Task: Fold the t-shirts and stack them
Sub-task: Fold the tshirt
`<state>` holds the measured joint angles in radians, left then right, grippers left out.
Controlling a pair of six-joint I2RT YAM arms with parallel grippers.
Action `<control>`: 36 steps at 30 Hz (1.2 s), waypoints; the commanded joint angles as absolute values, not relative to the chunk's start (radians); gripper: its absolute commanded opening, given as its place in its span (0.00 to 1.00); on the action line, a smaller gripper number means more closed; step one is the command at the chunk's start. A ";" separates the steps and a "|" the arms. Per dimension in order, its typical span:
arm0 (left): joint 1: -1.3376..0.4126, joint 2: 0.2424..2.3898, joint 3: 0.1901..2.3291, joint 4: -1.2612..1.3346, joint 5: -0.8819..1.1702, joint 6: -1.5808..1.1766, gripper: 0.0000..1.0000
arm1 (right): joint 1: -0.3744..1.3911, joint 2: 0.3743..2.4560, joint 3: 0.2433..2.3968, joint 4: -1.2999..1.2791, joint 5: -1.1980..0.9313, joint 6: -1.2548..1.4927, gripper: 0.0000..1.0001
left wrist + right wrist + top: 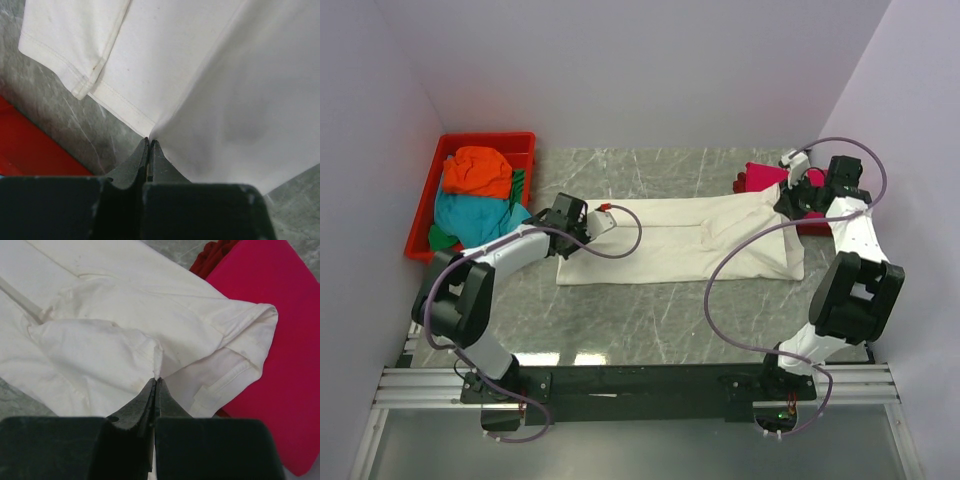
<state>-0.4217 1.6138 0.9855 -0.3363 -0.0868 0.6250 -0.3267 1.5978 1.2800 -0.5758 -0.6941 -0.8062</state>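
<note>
A red plastic tray is sitting at the far left corner of the surface, holding the orange t-shirt and teal t-shirt. The cream-white t-shirt is lying across the middle, its right end overlapping the magenta-pink t-shirt near the far right corner. The left pincer is clamping its left edge. The right pincer is pinching a raised fold at its right end.
</note>
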 commanded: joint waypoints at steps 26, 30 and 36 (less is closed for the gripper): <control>-0.411 1.652 1.121 -0.348 -0.195 0.534 0.37 | -0.281 1.689 1.355 -0.473 -0.442 -0.727 0.40; -0.425 1.527 1.141 -0.368 -0.232 0.448 0.57 | -0.281 1.606 1.298 -0.433 -0.397 -0.730 0.55; -0.445 1.232 0.985 -0.311 -0.183 0.350 0.64 | -0.141 1.637 1.370 -0.699 -0.597 -0.916 0.62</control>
